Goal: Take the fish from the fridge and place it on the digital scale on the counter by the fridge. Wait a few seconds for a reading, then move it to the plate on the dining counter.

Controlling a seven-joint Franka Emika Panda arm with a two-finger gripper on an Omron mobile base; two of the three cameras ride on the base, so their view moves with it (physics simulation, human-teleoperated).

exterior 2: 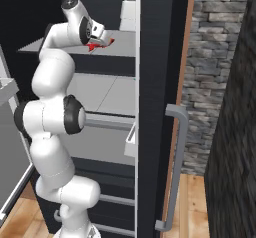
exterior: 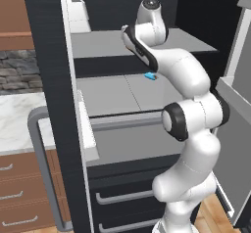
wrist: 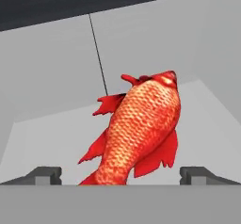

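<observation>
The fridge (exterior: 49, 80) stands open, and the arm reaches into it at the upper grey shelf (exterior 2: 122, 44). The fish (wrist: 139, 131) lies on that shelf, on its side, right under the hand. Close up it is red-orange with a clear scale pattern along the flank, paler and more golden through the middle of the body and deeper red toward the head. Ragged, spiky red fins stick out from its back and belly, and the tail runs down toward the lower edge of the hand view. In the right base view the fish (exterior 2: 97, 44) is a small red patch at the hand, near the shelf's front edge.

The fingers (wrist: 120, 175) stand wide apart, one tip (wrist: 44, 175) on each side of the tail, neither touching the fish.

On the shelf below, a small bright-blue item (exterior: 150, 76) lies near the back, just beside the arm's forearm. To the left of the fridge door, the marble desk (exterior: 14, 124) sits over brown drawers (exterior: 19, 193) with silver handles. The door's long grey bar handle (exterior 2: 177, 167) runs down its outer face.
</observation>
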